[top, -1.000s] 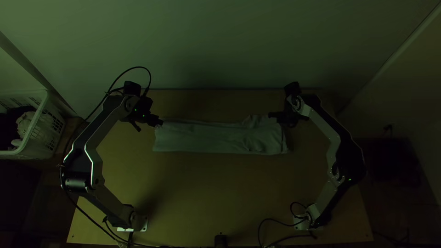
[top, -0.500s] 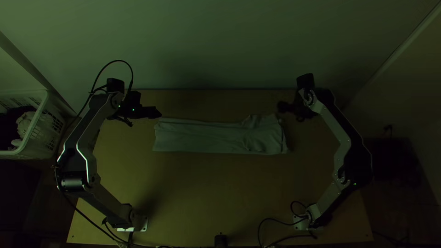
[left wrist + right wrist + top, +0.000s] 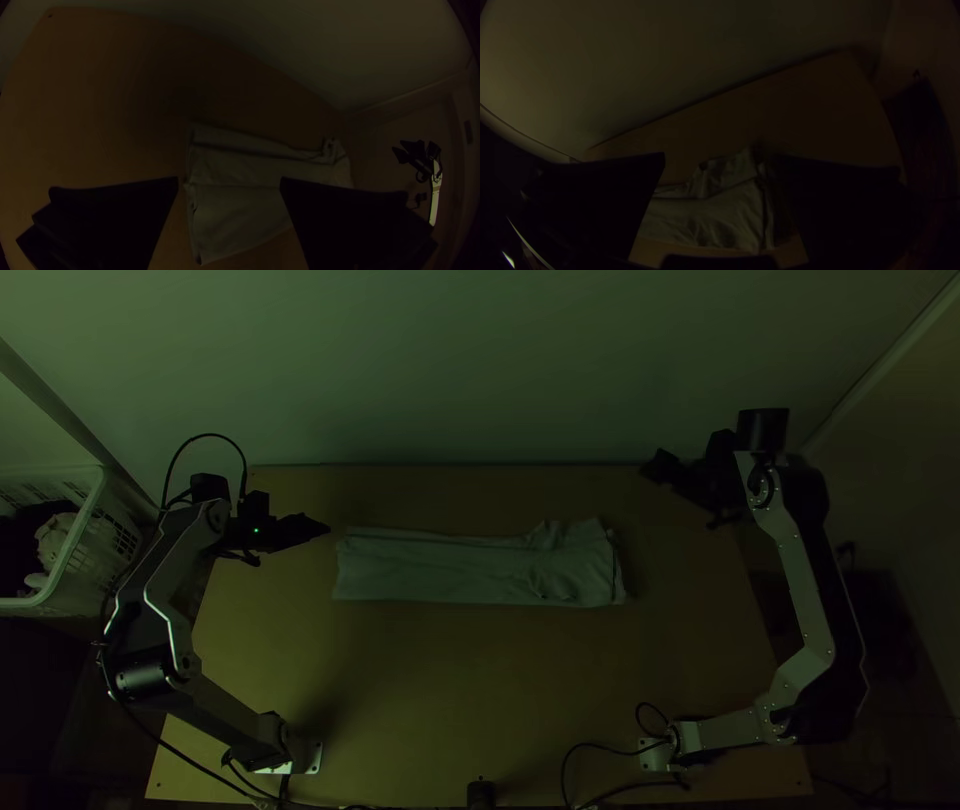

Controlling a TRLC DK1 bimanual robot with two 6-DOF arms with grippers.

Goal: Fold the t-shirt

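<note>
in left pincer (image 3: 229, 179) and right pincer (image 3: 718, 156) alike, a wide spread of flat black fingers (image 3: 115, 215), pinching nothing. beneath both, a smooth wooden desk (image 3: 450, 670). just beyond left pincer's tips and running toward right pincer, touching neither, a pale t-shirt (image 3: 450, 565) in a long, flat, narrow strip. probably light, soft and limp, not slippery; liable to shed layers if pinched too shallowly. best to take hold deep in the straight layered end (image 3: 343, 570) nearest left pincer, probably for a crosswise fold. matte and fairly even there; rumpled and puckered toward right pincer, with a thin dark line (image 3: 611, 545) across, perhaps a seam.
</note>
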